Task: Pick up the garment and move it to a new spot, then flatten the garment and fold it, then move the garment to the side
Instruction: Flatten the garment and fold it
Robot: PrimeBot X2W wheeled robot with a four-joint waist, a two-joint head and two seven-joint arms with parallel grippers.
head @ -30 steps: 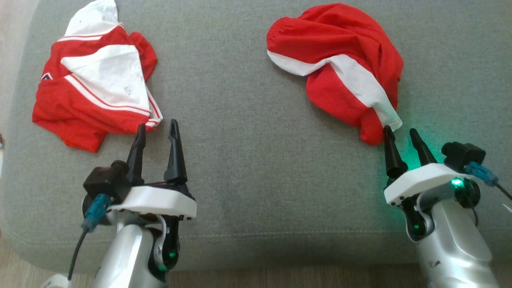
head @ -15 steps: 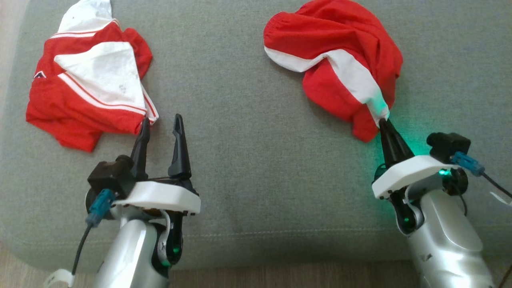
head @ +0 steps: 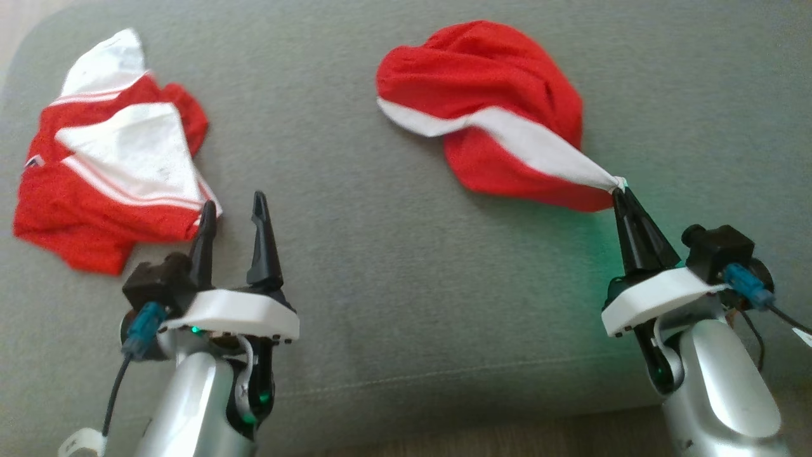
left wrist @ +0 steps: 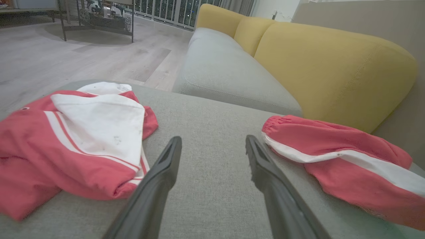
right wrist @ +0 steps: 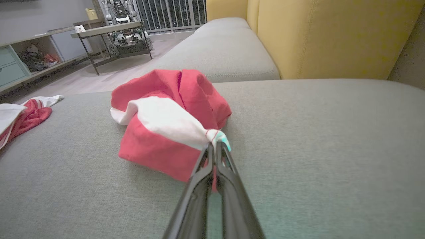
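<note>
**Right gripper pinches a corner of the garment on the grey cushion**

Head view: the right gripper (head: 618, 192) has its two dark fingers pressed together on the white-striped corner of the crumpled red fabric garment with a broad white band (head: 488, 95). The band is drawn into a taut point at the fingertips, while the bulk of the garment lies on the wide grey woven-fabric cushion (head: 380, 285), on its far right part. The left gripper (head: 233, 203) hangs with its fingers spread wide and nothing between them, its outer finger just beside the hem of a rumpled red-and-white striped jersey (head: 108, 171) that lies on the cushion's far left part, well apart from the garment.

Left wrist view: the left gripper's fingers stand far apart over bare cushion, the jersey to one side and the garment to the other. Behind the cushion runs a mustard-yellow upholstered backrest (left wrist: 332, 66), with a pale wooden floor (left wrist: 66, 56) beyond.

Right wrist view: the fingers meet at their tips, clamping a bunched knot of white and red cloth. The rest of the garment sits heaped just past the tips, on the cushion, and the jersey shows at the left edge
</note>
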